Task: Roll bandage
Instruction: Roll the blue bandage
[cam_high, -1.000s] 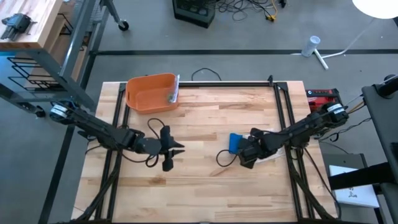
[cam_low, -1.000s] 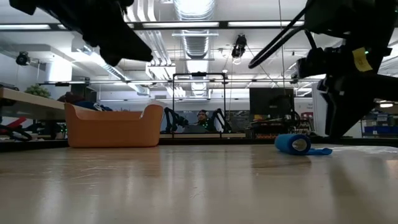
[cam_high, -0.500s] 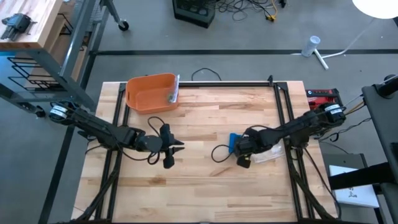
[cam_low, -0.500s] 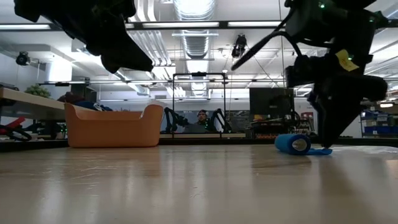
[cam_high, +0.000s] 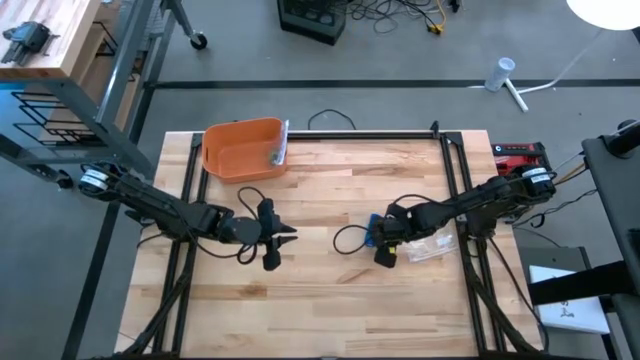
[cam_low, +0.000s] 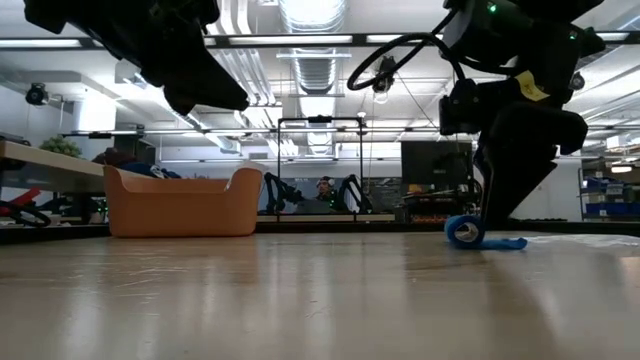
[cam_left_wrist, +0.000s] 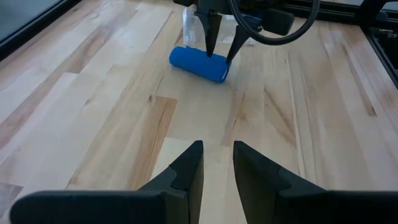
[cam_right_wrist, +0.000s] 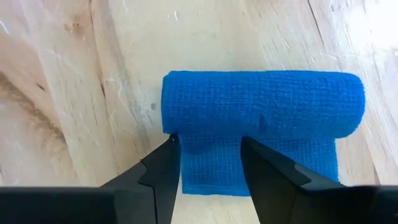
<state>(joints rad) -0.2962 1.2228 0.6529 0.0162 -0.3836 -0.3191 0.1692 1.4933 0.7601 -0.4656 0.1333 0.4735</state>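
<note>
While my right gripper (cam_right_wrist: 206, 163) hangs open over the blue bandage (cam_right_wrist: 261, 102), one finger at the left edge of the flat loose tail and the other over it, just beside the roll, the bandage lies on the counter (cam_high: 330, 290) right of centre. It looks light, soft woven stuff, likely to squash or skid, so I'd pinch the tail lightly near the roll. Left gripper (cam_left_wrist: 216, 163) waits well apart, slightly open, empty.
</note>
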